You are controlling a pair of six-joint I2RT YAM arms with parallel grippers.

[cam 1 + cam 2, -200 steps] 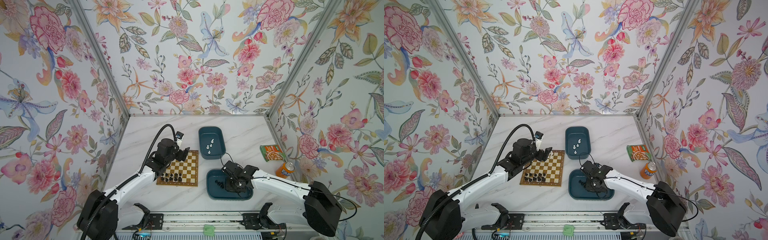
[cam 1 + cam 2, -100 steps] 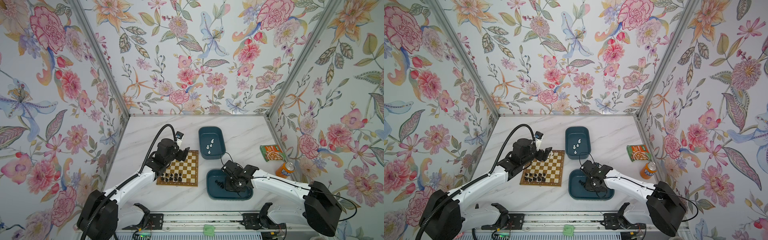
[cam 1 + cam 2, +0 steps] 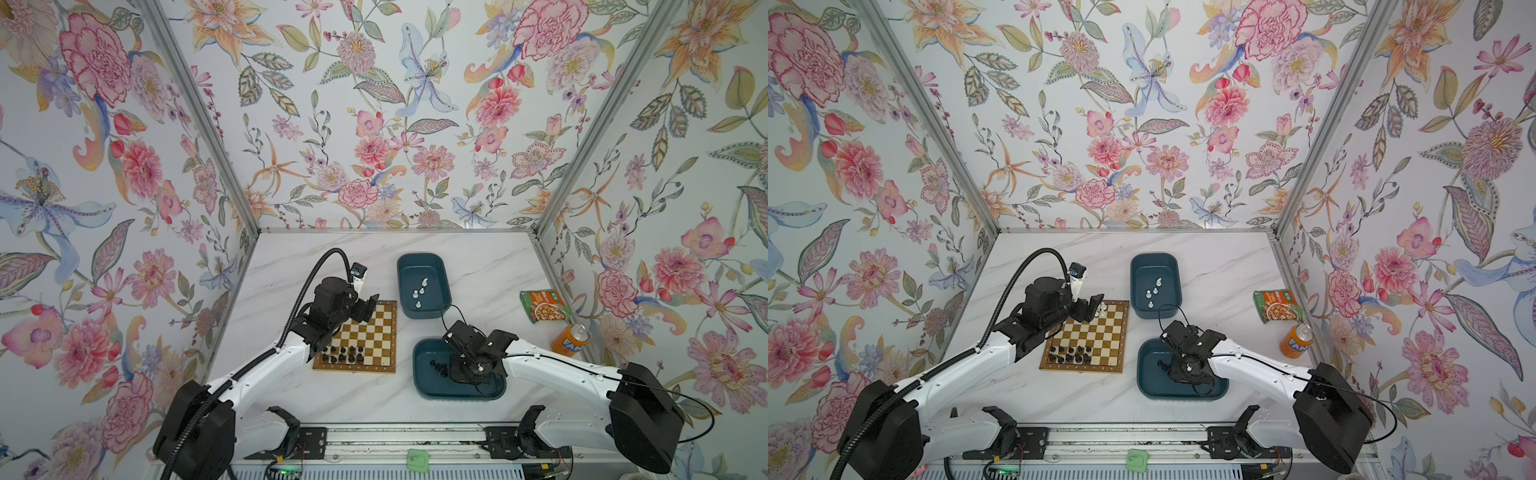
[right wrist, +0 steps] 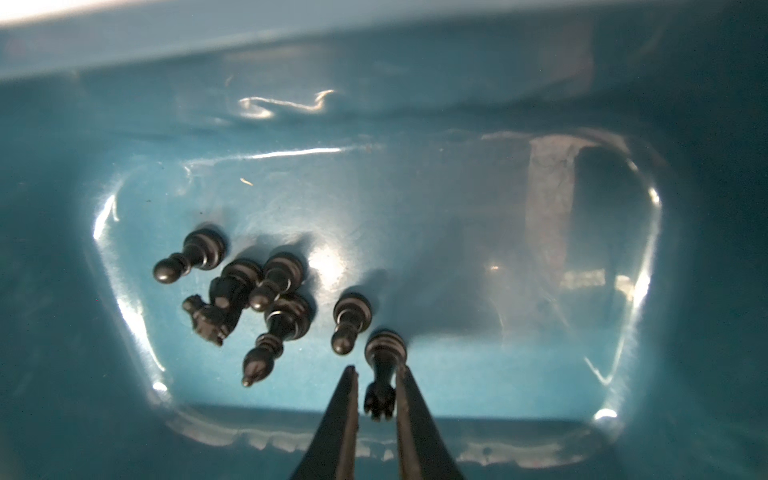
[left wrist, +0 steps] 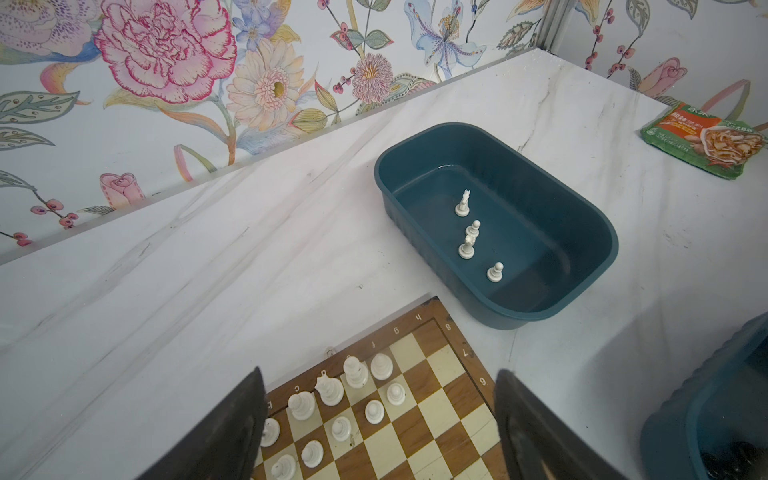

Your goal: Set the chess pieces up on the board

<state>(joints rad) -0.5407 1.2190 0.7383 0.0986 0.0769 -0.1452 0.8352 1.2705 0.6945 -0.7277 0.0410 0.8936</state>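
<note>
The board (image 3: 374, 336) lies left of the table's middle in both top views. Black chess pieces (image 3: 343, 353) stand along its near edge and white chess pieces (image 5: 328, 388) fill its far left corner. My left gripper (image 5: 380, 374) hangs wide open above those white ones with nothing between its fingers. A few more white pieces (image 5: 467, 232) stand in the far teal tub (image 3: 422, 316). My right gripper (image 4: 376, 368) is down inside the near teal tub (image 3: 457, 395). Its jaws are narrowly open around an upright black piece (image 4: 384, 353), with a gap on one side. Several other black pieces (image 4: 249, 291) lie beside it.
A green snack packet (image 3: 542, 305) and an orange soda can (image 3: 571, 338) sit by the right wall. Flowered walls close in the table on three sides. The near tub's corner (image 5: 727, 395) is close to the board's right edge.
</note>
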